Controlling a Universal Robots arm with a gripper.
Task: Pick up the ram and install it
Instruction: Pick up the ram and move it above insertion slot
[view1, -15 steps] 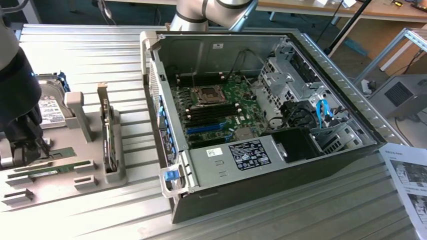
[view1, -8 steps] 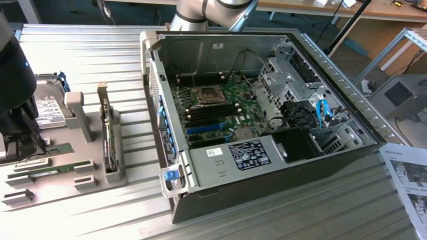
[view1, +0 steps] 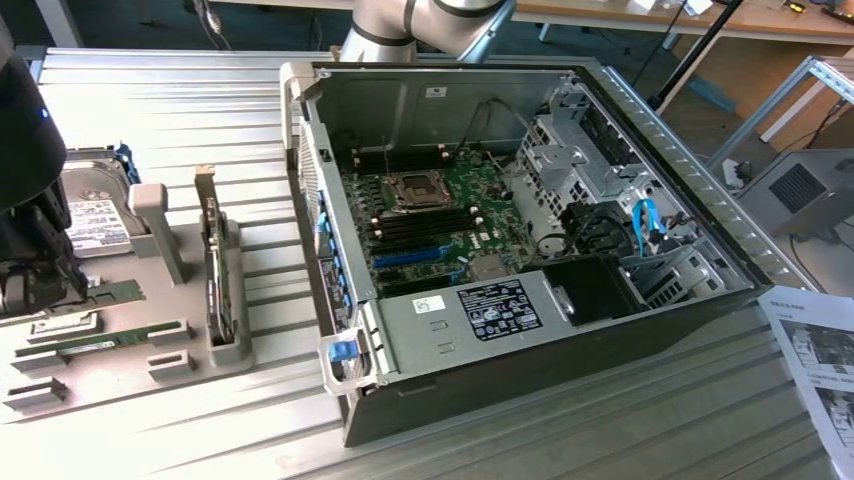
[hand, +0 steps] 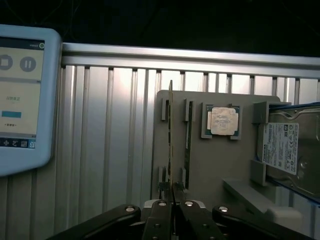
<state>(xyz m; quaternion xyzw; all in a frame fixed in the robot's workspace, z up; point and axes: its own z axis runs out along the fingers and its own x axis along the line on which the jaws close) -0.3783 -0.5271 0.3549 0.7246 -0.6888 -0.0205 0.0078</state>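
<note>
Lifted clear of the slots of a flat grey plastic holder tray (hand: 220, 170), the long, thin green circuit-board ram stick (hand: 171, 135) is being pinched around its middle by the black 2-fingered gripper (hand: 173, 194), whose fingers are being pressed together on the board's 2 faces. The stick is being judged light and stiff yet fragile. Its flat faces are being judged the right place for a hold, away from the contact edge, and twisting is being judged a risk. A 2nd green stick (hand: 187, 132) is being held in the tray below it, with a square silver processor chip (hand: 221, 121) and a labelled metal hard drive (hand: 287, 147) further along the tray. The tray is being carried by a ribbed aluminium table (hand: 115, 140). The open grey computer case (view1: 441, 95) is being supported well apart, towards the exterior view's right, and an upright expansion card (view1: 214, 260) is being held between.
</note>
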